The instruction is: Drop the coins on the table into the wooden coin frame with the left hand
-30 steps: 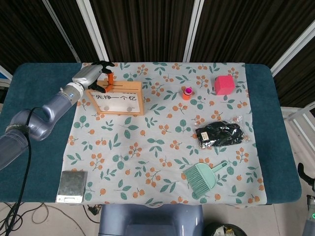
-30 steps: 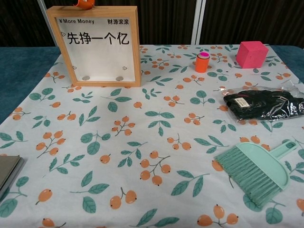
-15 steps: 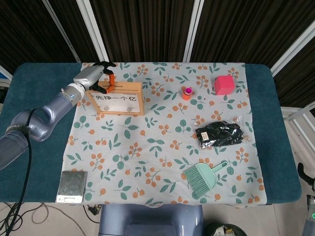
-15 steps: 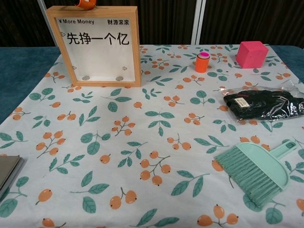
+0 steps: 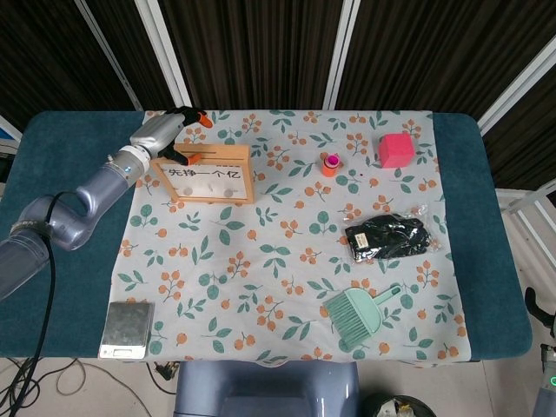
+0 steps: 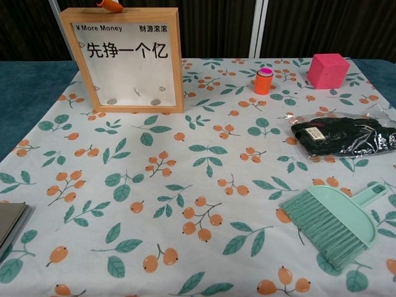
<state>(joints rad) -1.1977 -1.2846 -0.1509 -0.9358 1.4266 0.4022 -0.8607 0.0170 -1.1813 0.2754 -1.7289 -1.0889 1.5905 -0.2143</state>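
The left robot hand is held above the wooden coin frame near the tabletop's far left corner, fingers spread, nothing seen held; a coin is seen mid-glass; the frame could be toppled if brushed.

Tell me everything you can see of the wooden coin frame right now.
The wooden coin frame stands upright at the cloth's far left, a light wood border around a clear pane over white backing. It is printed "More Money" with large Chinese characters. Two coins rest at the bottom; a third shows slightly higher. The left hand sits at its top edge.
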